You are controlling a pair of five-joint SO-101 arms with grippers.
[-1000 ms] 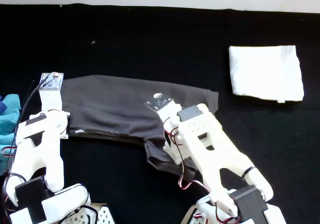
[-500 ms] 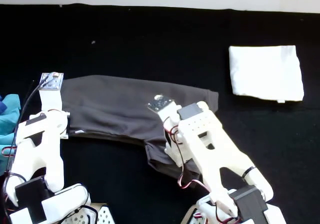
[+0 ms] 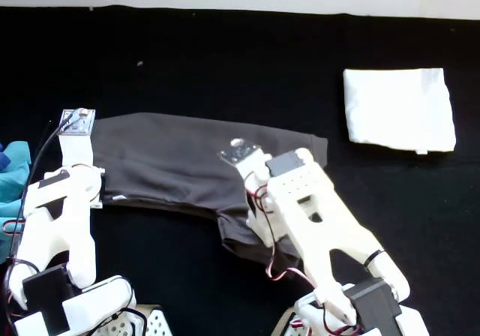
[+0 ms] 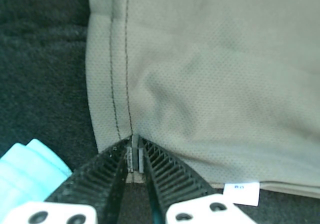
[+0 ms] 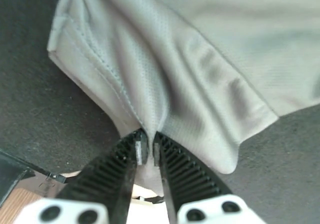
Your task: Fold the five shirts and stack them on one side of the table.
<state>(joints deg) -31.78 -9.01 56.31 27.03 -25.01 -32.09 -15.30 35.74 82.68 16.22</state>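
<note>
left claw (image 4: 134, 153) is closed on the grey shirt (image 3: 165, 163) at its hem, right claw (image 5: 146, 148) closed on a fold, perhaps a sleeve; white shirt (image 3: 399, 109) lies near the desk (image 3: 225, 58) right edge.

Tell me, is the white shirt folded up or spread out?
Folded. The white shirt lies as a compact rectangle with straight edges, no sleeves showing, apart from the grey shirt.
</note>
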